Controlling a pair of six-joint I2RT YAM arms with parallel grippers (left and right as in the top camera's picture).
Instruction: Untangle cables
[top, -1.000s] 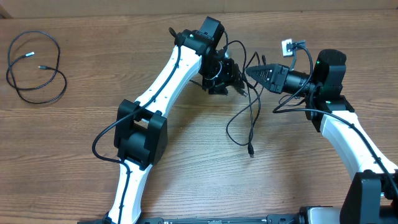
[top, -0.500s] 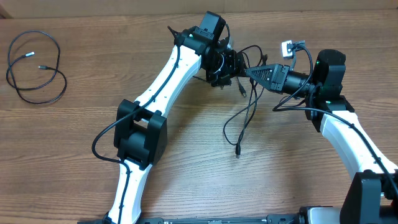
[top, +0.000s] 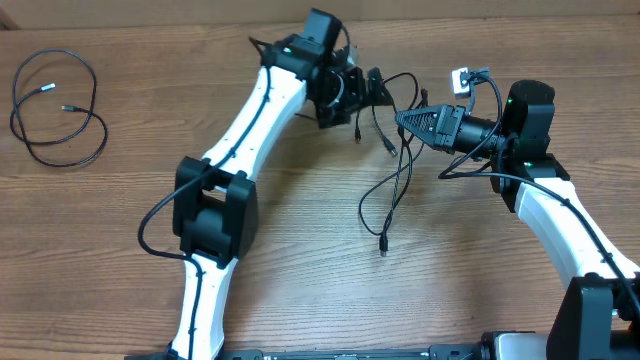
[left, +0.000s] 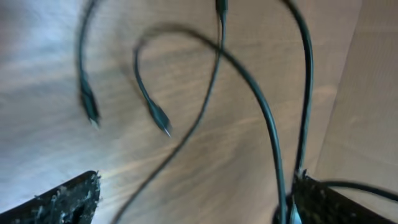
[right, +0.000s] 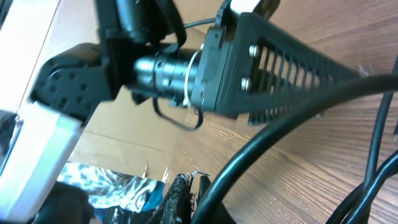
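The left end effector (left: 196, 180) stood wide apart, clamping nothing. The right end effector (top: 403, 117) was pinched together on the tangled cables (top: 408, 165), which trailed onto the table (top: 300, 260). Another cable (top: 66, 107) lay coiled far left.

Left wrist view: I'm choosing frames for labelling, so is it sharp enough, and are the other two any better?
Left wrist: motion-blurred, the cables smeared, and glare washes out the wood at upper left. Right wrist: the black cord nearest the lens looks soft, the background blurred. Overhead: sharp and evenly lit, with only faint shadows.
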